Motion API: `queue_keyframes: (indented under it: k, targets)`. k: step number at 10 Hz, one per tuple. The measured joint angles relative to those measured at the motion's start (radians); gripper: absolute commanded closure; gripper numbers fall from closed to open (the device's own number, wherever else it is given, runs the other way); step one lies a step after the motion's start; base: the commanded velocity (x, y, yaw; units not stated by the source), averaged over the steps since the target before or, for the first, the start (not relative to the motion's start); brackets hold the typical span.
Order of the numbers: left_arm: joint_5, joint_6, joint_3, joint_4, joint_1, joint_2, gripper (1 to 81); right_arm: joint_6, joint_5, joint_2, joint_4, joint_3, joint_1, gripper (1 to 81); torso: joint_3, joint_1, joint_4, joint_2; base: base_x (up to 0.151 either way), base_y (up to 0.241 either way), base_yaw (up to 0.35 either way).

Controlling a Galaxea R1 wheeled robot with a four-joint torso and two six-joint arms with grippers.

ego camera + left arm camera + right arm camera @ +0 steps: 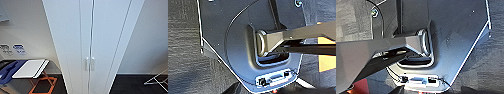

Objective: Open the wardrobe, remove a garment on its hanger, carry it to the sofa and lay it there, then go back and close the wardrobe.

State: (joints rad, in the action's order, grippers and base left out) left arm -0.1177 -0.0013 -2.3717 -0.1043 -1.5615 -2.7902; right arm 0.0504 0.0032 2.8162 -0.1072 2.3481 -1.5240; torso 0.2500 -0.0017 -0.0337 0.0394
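While both wrist cameras look down past the robot's own dark plates at dark carpet (183, 50), neither lets me tell whether the left or the right jaws are released or clenched: the fingers cannot be made out in either view. An orange patch (325, 56) shows beside the plate in the left wrist view, and a reddish patch sits at the edge of the right wrist view; what they belong to I cannot tell.

From the head camera, nearest on the robot's left, stands a folding stand with an orange frame (43, 83). On it lies a flat white board (30, 68) with a dark edge, and just beside that a blue cloth (8, 71) is draped. Low on the right, part of a thin metal rack (157, 79) stands on the dark floor.

Straight ahead, the wardrobe (70, 37) rises tall and white in the middle of the view. Its two flat doors are shut, meeting at a narrow seam down the centre, and the small paired white handles (89, 63) sit side by side at that seam. Behind it runs a pale wall (27, 27), with small blue-and-white labels (18, 48) stuck on it to the left.
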Motion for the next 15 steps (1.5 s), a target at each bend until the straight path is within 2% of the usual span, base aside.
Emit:
queue_keyframes:
  k: [10,15]
  targets:
    - [-0.006,0.0,0.0,0.0,-0.004,-0.006,1.0,0.0,0.011,-0.004,0.001,0.005,0.001,1.0,0.0,0.002,0.0,0.0,0.083,0.0,0.0]
    - [-0.002,0.0,0.0,0.0,-0.003,-0.006,1.0,0.0,0.011,-0.004,0.001,0.011,0.004,1.0,0.0,0.003,0.0,-0.001,0.0,0.0,0.0]
